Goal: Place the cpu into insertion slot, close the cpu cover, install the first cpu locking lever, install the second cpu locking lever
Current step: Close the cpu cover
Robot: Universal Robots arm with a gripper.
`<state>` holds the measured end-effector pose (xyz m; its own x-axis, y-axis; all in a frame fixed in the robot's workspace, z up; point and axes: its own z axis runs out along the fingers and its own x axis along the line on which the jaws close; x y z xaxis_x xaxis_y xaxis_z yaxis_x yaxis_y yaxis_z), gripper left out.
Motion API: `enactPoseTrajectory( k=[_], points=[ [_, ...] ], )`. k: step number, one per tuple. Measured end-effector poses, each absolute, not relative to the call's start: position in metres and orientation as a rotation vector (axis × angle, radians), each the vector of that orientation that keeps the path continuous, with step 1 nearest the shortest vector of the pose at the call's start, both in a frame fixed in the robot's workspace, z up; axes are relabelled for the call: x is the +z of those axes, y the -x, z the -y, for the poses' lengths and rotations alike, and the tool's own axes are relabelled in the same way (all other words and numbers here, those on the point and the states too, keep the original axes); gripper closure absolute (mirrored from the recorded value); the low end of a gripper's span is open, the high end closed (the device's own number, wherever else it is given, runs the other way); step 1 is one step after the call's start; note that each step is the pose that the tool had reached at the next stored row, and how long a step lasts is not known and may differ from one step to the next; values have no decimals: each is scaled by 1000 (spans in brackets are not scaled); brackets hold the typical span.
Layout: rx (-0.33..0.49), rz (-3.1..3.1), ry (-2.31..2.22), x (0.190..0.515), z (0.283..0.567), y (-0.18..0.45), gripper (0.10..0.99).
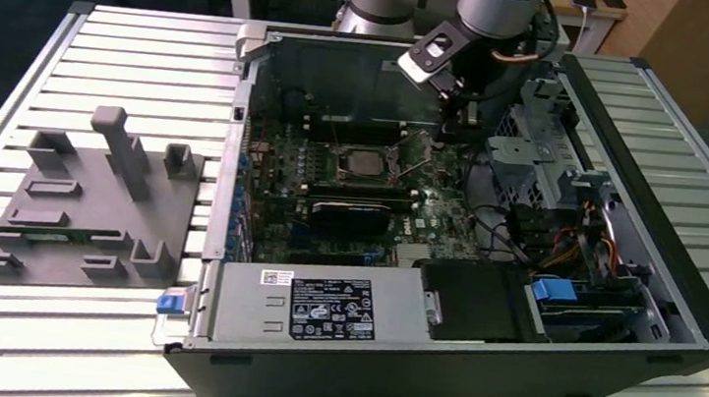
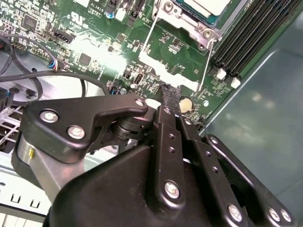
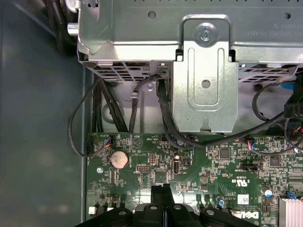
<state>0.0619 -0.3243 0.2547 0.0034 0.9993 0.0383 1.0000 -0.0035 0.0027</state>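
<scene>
The cpu (image 1: 361, 163) lies flat in the insertion slot (image 1: 333, 147) on the green board inside the open computer case. In the second wrist view the cpu (image 2: 208, 5) shows its silvery top, and the cpu cover (image 2: 189, 26) stands open beside it as a metal frame. The cover's two thin side arms (image 2: 146, 42) (image 2: 207, 64) run from the socket's corners over the board. My gripper (image 1: 458, 118) hangs above the board to the exterior view's right of the socket. Its fingertips (image 2: 168, 92) (image 3: 163, 190) are pressed together with nothing between them.
A metal drive cage (image 3: 203, 80) with black cables (image 3: 118, 109) stands beside the board. A coin battery (image 3: 119, 159) sits near the gripper tip. Long memory slots (image 2: 255, 33) flank the socket. A grey fixture tray (image 1: 90, 200) lies on the slatted table at the exterior view's left.
</scene>
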Motion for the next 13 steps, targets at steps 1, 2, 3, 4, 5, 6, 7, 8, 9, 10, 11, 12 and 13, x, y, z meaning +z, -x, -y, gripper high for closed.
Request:
enactPoseTrajectory(
  k=[1,2,3,4,5,6,7,8,9,10,11,12,13],
  points=[
    [-45,2200,2207,255,324,-62,980],
    [-45,2200,2207,254,324,-63,980],
    [-45,2200,2208,254,324,-63,980],
    [-44,2200,2208,254,324,-64,980],
    [-44,2200,2208,254,324,-64,980],
    [-44,2200,2208,253,324,-65,980],
    [-43,2200,2208,253,324,-65,980],
    [-43,2200,2208,252,324,-65,980],
    [-42,2200,2208,252,324,-65,980],
    [-42,2200,2207,251,324,-66,980],
    [-41,2199,2207,250,324,-66,980],
    [-41,2199,2207,249,324,-66,980],
    [-41,2199,2207,247,324,-66,980]
  ],
)
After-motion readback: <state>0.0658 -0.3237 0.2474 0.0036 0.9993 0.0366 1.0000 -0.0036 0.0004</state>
